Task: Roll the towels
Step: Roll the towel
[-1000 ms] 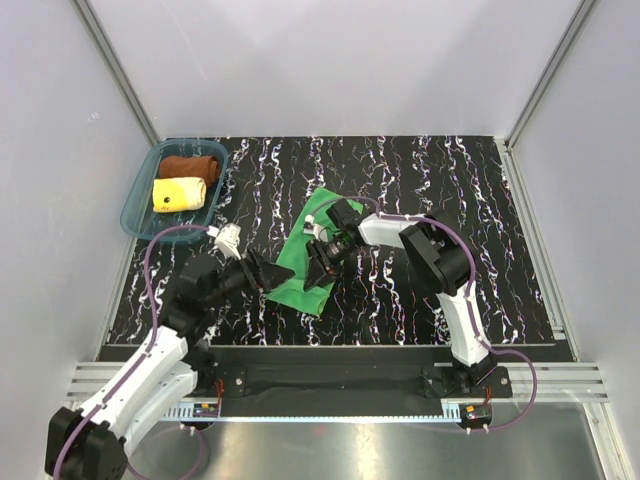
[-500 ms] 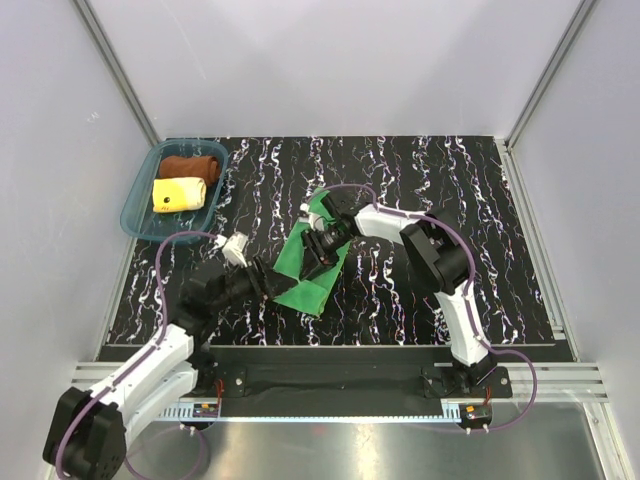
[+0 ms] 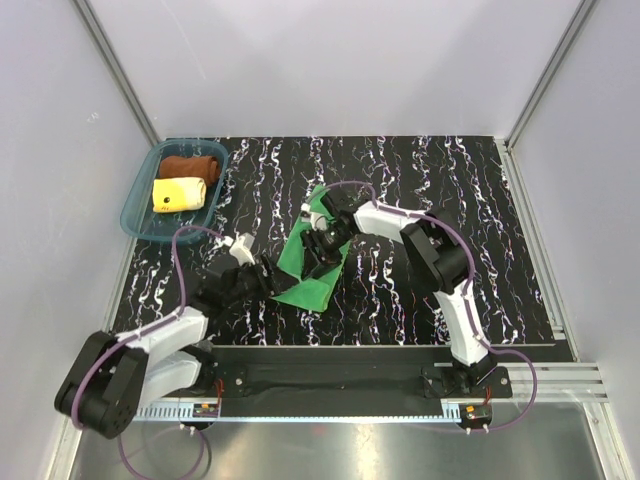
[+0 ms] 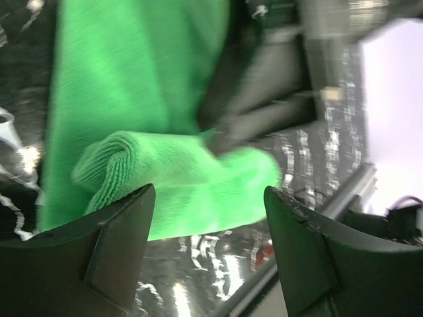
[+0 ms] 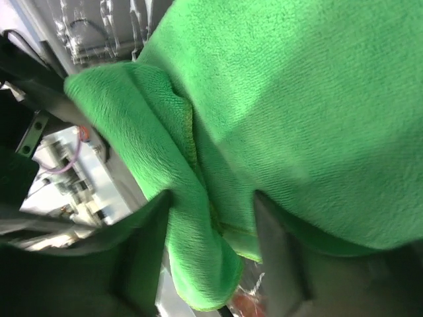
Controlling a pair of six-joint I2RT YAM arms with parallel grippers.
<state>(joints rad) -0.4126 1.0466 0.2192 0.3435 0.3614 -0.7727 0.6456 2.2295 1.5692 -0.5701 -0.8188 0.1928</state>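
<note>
The green towel lies in the middle of the table, its near end doubled over into a loose roll. The left gripper is spread wide just short of that roll, and its arm now sits folded lower and further right than a second ago. The right gripper has shifted slightly up the cloth. A fold lies between its fingers, but whether they pinch it cannot be told. The brown towel and yellow towel stay rolled in the tray.

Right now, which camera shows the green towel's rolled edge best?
Left wrist: the towel has its curled edge in full view, layers showing, just past the open left gripper. Right wrist shows a fold too, but cropped and very close. Top shows only the towel's outline, partly covered.
</note>
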